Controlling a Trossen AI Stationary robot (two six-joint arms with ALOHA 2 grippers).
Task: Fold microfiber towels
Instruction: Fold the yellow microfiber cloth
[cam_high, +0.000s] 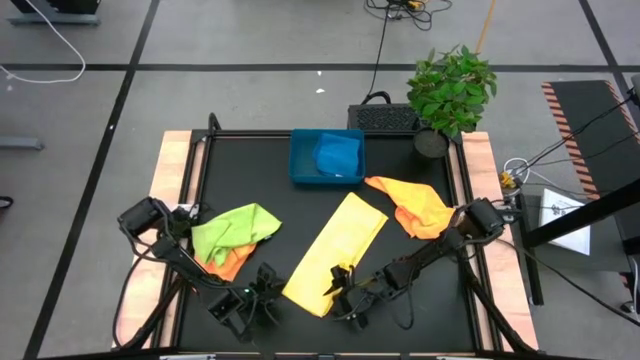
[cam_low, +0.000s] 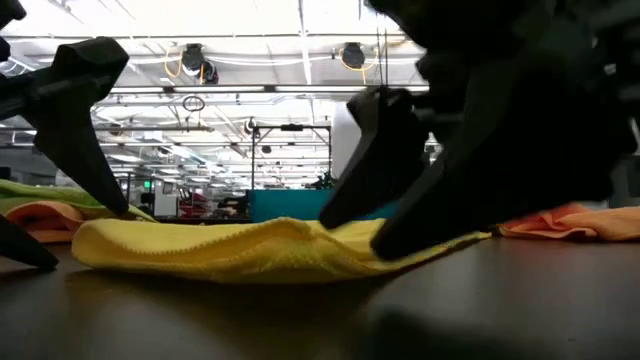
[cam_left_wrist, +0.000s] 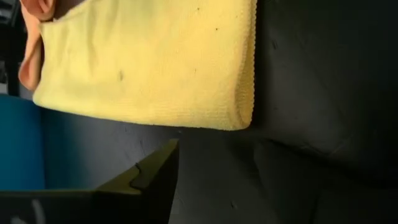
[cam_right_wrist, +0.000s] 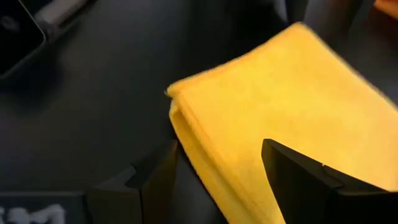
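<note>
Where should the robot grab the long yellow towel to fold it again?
Probably at the near short end of the yellow towel, one hand per corner. It lies flat as a long doubled strip, running diagonally toward the tray. The left hand and right hand already flank that end, so coming in low from the sides could lift it over.

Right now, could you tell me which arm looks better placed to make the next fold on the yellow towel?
Probably the right: its open gripper straddles the yellow towel's near edge, while the left gripper sits beside it.
</note>
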